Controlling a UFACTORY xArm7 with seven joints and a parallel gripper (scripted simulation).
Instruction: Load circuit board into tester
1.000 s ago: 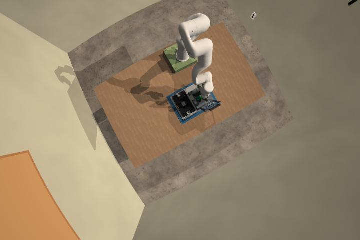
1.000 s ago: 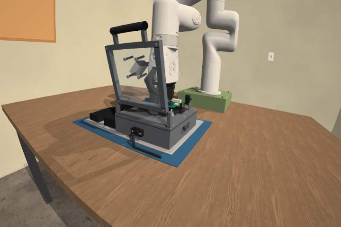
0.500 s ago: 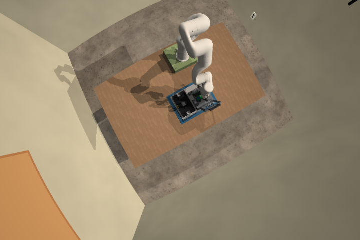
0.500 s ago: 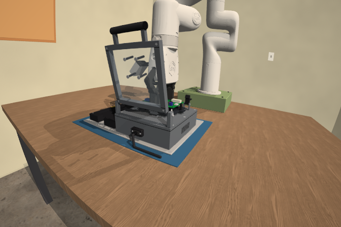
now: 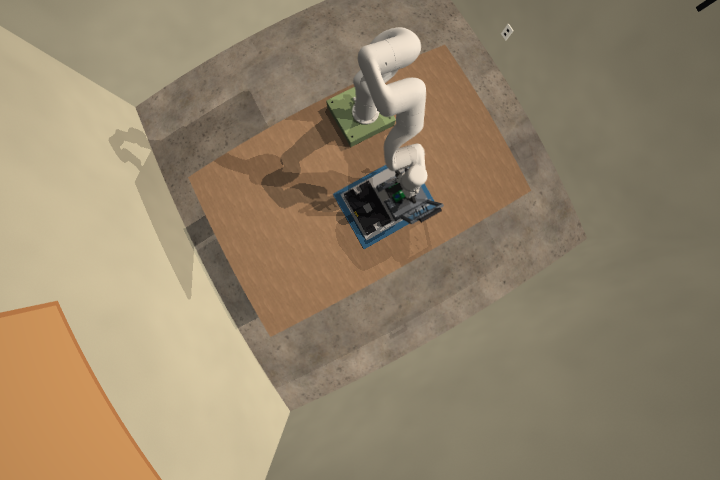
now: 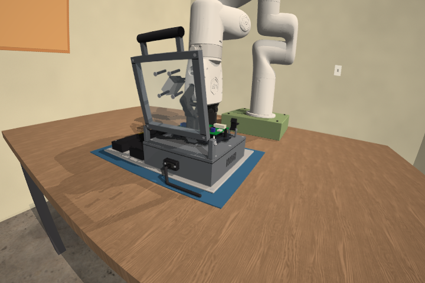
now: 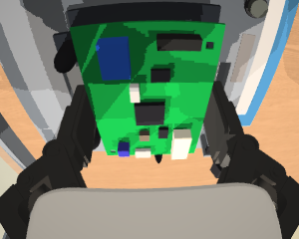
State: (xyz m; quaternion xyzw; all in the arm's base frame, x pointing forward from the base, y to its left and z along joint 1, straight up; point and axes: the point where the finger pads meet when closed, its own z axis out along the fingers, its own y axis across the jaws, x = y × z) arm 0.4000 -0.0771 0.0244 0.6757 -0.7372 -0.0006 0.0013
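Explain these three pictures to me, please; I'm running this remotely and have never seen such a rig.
One white robot arm works over a wooden table. The first picture looks down from above, the second across the table, the third from the arm's wrist. The pincer grips a green circuit board by its long edges, over the grey tester. The tester's lid stands open. Beside it lies a black tray.
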